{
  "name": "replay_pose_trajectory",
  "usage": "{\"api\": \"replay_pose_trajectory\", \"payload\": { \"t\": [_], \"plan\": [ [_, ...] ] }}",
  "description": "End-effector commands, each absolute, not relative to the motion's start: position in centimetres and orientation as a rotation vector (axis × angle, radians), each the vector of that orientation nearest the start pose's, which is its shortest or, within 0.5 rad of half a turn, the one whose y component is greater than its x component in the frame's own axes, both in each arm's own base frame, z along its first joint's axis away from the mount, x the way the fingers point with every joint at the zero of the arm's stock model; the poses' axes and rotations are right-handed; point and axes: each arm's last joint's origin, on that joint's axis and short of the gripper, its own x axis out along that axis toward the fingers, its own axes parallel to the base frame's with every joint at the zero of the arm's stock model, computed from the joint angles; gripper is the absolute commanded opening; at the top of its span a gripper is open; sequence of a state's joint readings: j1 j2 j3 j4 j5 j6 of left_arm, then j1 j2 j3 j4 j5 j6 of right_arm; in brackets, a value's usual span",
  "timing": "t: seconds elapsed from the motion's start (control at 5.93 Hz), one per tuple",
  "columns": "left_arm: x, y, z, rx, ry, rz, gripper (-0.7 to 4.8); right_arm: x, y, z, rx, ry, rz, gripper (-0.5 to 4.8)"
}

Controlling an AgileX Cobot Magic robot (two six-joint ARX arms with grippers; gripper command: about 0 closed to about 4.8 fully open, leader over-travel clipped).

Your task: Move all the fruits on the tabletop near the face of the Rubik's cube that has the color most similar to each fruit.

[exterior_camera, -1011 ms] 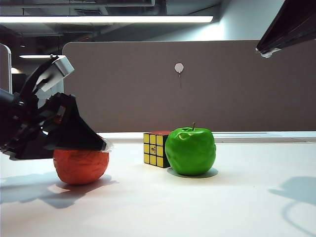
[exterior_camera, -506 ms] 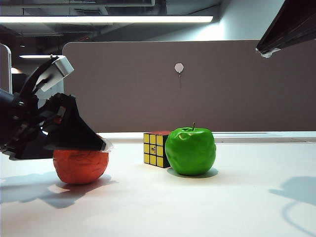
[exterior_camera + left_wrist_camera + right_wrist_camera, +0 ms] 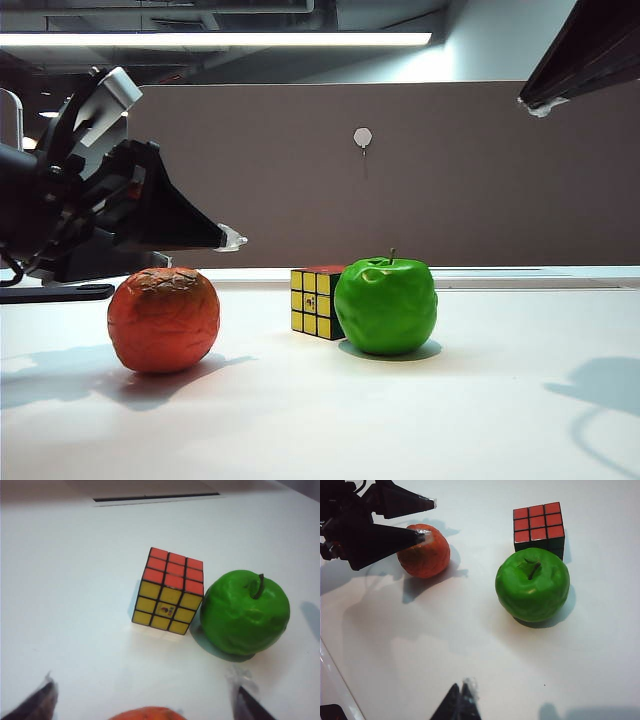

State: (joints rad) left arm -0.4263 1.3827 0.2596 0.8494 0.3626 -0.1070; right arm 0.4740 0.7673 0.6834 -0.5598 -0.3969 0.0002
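White tabletop (image 3: 480, 420) | left gripper (image 3: 225, 240) open above orange-red fruit (image 3: 163, 320) | right gripper (image 3: 462, 700)

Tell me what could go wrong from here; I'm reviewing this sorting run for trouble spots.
1. The green apple sits right beside the cube; a push on either could shift the other.
2. The orange fruit is round and lies free under the open left gripper, so a clumsy contact might roll it.
3. The cube's red face points upward, so there's no obvious spot beside it. The right gripper hangs above.

Glossy green apple (image 3: 386, 305), crackled orange-red fruit (image 3: 163, 319), yellow-and-red cube (image 3: 315, 301)
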Motion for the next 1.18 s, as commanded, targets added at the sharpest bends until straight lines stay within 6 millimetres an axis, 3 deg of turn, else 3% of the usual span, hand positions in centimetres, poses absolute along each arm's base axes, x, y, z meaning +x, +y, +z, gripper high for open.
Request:
{"api": "replay_pose_trajectory", "payload": {
  "t": [0.17,1.18],
  "plan": [
    [19.63,-10.09,13.58,-0.085,0.403,-0.763,4.79,13.26,8.08,27.19,-0.024,0.645,0.847,-0.01],
    [19.38,-9.94,12.89,-0.053,0.471,-0.751,4.79,13.25,8.09,27.19,-0.024,0.646,0.848,-0.01]
  ]
}}
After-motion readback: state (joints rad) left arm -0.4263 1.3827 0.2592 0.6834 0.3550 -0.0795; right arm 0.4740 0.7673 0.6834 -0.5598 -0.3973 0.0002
